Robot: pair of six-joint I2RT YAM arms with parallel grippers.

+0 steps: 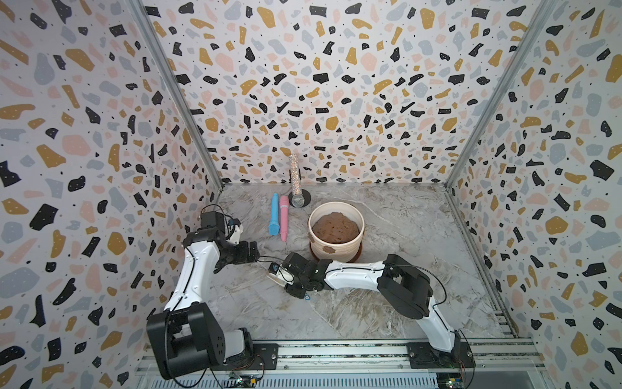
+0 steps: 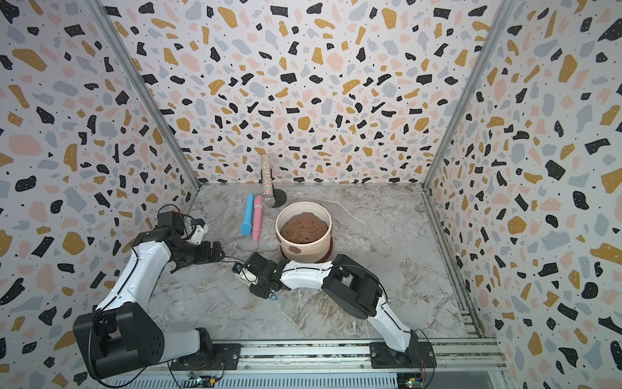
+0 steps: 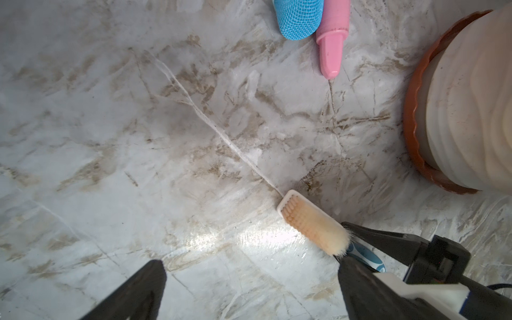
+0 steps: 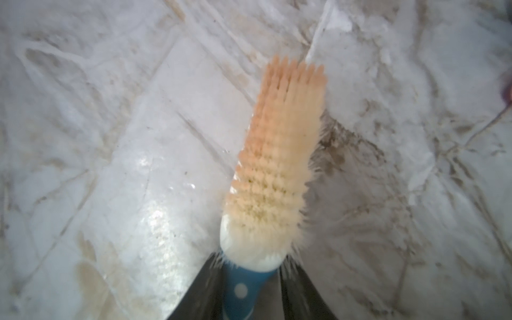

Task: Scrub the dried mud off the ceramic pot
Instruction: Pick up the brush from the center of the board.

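Top view: ceramic pot [image 1: 348, 247] upright, mouth up; right end effector [image 4: 248, 261] grasping brush [image 4: 277, 166]

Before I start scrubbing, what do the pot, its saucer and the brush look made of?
Pot: likely ceramic, cream, ribbed, faint sheen.
Saucer: terracotta-brown, matte; clay or plastic, unclear.
Brush: pale frayed bristles, probably nylon; white head, glossy blue handle, plastic-looking.

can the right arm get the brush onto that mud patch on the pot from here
Probably yes. The right gripper holds the brush close to the pot, the mud patch sits on the near wall, and nothing stands between them. The brush points away, so it needs turning.
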